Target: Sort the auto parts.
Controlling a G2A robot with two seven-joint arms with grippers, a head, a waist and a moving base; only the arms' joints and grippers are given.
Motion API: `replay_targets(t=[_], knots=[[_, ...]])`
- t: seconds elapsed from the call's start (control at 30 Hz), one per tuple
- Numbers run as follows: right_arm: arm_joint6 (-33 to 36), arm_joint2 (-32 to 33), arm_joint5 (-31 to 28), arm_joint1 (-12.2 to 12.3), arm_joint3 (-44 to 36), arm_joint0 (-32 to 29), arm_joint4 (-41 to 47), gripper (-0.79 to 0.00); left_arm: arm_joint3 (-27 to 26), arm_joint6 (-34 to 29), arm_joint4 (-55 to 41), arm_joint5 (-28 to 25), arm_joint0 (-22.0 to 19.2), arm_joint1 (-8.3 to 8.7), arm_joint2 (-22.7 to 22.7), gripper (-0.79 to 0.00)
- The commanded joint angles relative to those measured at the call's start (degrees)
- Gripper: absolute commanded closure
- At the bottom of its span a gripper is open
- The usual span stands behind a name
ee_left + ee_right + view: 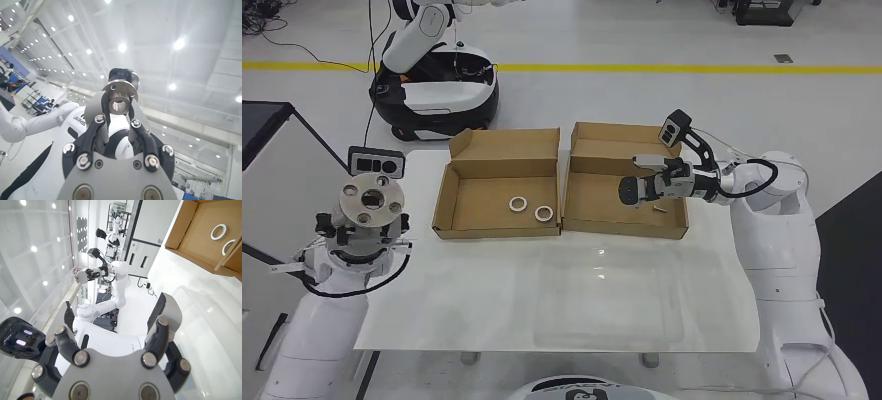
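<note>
Left tool [118,106] clenched on flanged bushing [120,98], beyond the tabletop [562,290] edge. Right tool [627,190], released, hangs over the right box [592,205].

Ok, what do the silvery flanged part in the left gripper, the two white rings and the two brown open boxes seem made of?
The silvery flanged part in the left gripper: metal, probably steel, satin faces, shiny bore reflecting light. The two white rings: smooth; plastic or coated metal, hard to tell. The two brown open boxes: cardboard, matte, with folded flaps.
</note>
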Motion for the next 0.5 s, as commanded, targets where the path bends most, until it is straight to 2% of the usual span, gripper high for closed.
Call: replay_targets(t=[0.0,0.27,0.47], knots=[[0.0,0.0,0.0,0.0,0.0,0.0,0.0,-0.785,0.02,0.51,3.77,-0.45,0.05,-0.07,-0.33,0.0],[0.0,0.0,0.0,0.0,0.0,0.0,0.0,-0.785,-0.34,1.34,14.63,-1.57,0.48,-0.38,-0.86,0.0],[0.0,0.0,0.0,0.0,0.0,0.0,0.0,-0.785,-1.4,0.08,11.1,-0.48,1.13,-1.02,0.04,0.0]])
